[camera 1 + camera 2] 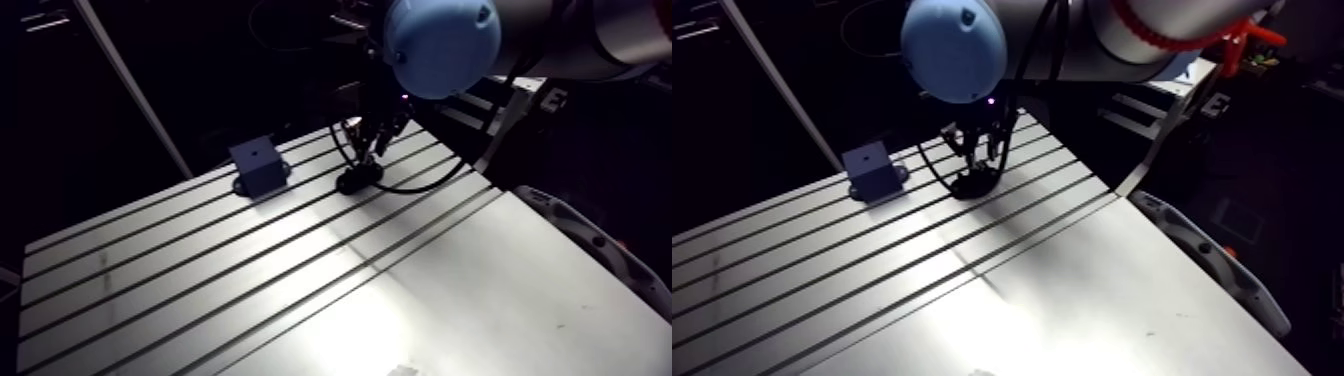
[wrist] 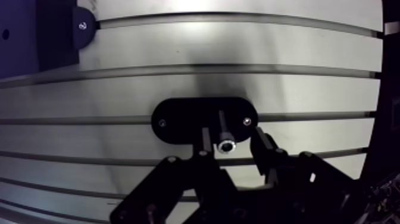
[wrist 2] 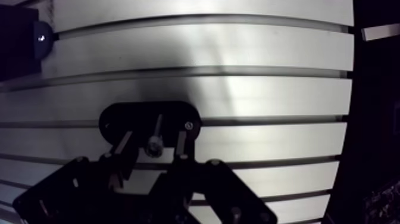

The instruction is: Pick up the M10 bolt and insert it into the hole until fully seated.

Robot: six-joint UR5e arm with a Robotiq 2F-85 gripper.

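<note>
Hand [image 2: 231, 140] | fingers apart, straddling M10 bolt [image 2: 224, 130], unclamped | bolt on black holder [image 2: 178, 119]

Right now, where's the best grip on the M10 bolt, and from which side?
Grip the M10 bolt on its exposed upper shank, coming straight down from above. It stands upright in the black oval holder, and the open gripper straddles it, one finger either side.

arm [image 1: 1072, 40]: grey links | joint cap [image 1: 443, 45]: light-blue, round | tool [image 2: 232, 142]: black linkage, small screws
</note>
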